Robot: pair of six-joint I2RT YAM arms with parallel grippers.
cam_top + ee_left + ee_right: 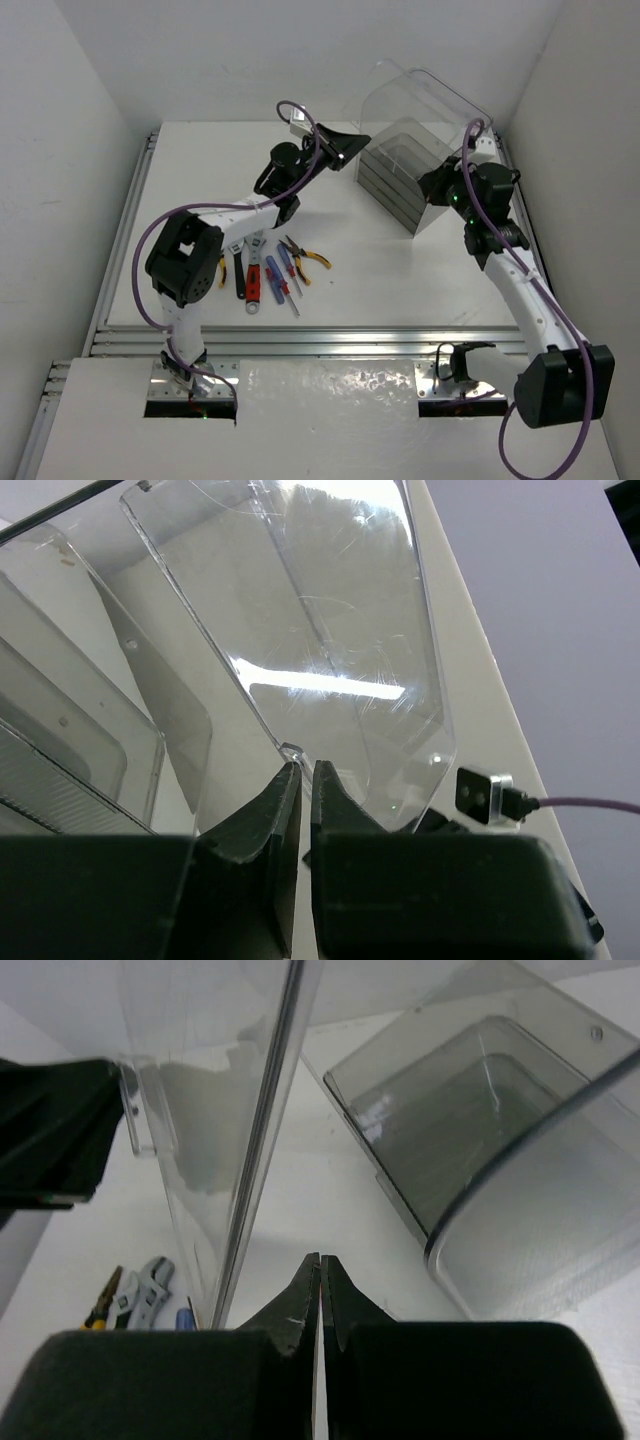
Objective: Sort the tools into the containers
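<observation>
Surface [400,285] with transparent box [420,110] at rear right, grey trays [392,178] stacked inside. Left gripper [303,768] pinches the edge of the raised cover [330,630]. Right gripper [320,1260], closed and empty, sits just before the trays. Tools [270,272] lie well apart, front-left.

The tray stack [395,180] is smoky grey under a colourless clear cover [420,95]. Left of the stack, on the white counter [400,280], lie yellow-handled pliers [308,256], a red-handled silver wrench [253,285], a black-handled wrench [238,272] and blue and red screwdrivers [272,270]. The left pincer [300,780] and right pincer [320,1265] are black; the cables [150,240] purple.
</observation>
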